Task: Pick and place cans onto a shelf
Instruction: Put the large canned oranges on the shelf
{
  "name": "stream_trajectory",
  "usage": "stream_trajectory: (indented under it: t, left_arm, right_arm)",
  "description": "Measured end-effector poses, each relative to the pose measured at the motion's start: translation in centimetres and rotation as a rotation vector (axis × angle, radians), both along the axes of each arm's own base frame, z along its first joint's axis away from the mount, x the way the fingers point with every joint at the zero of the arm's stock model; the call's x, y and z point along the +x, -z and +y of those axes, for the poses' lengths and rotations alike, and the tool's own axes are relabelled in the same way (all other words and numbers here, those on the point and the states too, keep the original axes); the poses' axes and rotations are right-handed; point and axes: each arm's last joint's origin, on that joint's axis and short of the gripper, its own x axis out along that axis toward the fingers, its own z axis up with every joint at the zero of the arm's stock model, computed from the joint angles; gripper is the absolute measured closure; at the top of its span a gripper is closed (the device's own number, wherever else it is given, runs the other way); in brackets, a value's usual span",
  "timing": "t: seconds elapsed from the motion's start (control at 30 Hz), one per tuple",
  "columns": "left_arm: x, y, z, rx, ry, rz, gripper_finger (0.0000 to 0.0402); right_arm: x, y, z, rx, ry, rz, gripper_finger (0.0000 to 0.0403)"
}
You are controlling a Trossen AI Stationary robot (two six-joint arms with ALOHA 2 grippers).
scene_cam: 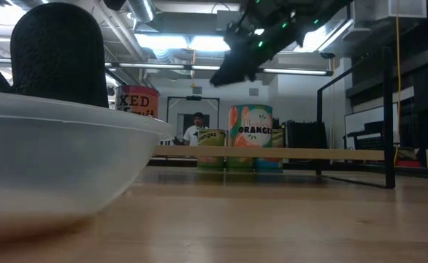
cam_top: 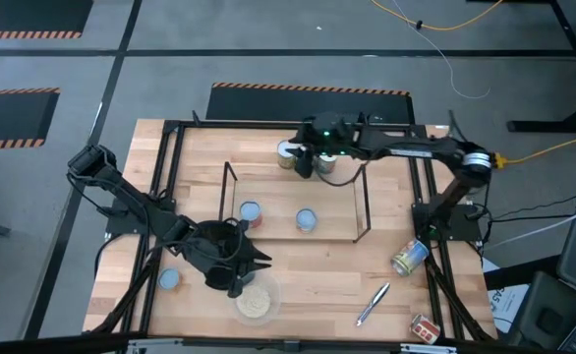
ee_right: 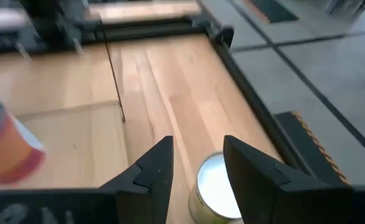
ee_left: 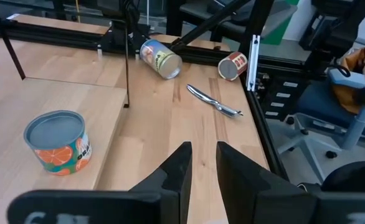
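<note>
The shelf (cam_top: 362, 202) stands mid-table with two cans on its board: one with a red label (cam_top: 252, 213) and one with a pale blue top (cam_top: 307, 220). Two more cans (cam_top: 288, 152) (cam_top: 329, 163) stand upright behind its far side. My right gripper (cam_top: 305, 160) hovers open above them; the right wrist view shows its fingers (ee_right: 198, 162) on either side of a cream-topped can (ee_right: 215, 186), and the low view (scene_cam: 228, 69) shows it clear above the cans. My left gripper (cam_top: 260, 261) is slightly open and empty near the bowl (cam_top: 256, 300).
A green-yellow can (cam_top: 409, 258) lies on its side by the right rail. A red can (cam_top: 424, 327) lies at the near right corner, and a pale-blue-topped can (cam_top: 169, 280) stands at the near left. A silver utensil (cam_top: 372, 303) lies near right. A person (scene_cam: 197, 128) stands far behind.
</note>
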Motion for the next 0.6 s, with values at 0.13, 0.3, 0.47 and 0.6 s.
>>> stream_trajectory:
  t: [0.13,0.3,0.47,0.6]
  left_arm:
    - [0.0,0.0,0.0,0.0,0.0,0.0,0.0335]
    - [0.0,0.0,0.0,0.0,0.0,0.0,0.0335]
    - [0.0,0.0,0.0,0.0,0.001,0.001,0.0335]
    - [0.0,0.0,-0.1,-0.003,0.016,0.006,0.0335]
  right_arm:
    - [1.6,2.2,-0.6,-0.003,-0.015,0.057,0.0257]
    - [2.9,4.4,-1.0,0.005,-0.022,0.108,0.0257]
    - [3.5,5.4,-1.2,0.012,-0.022,0.129,0.0257]
    - [3.6,6.0,-1.3,0.014,-0.017,0.146,0.0257]
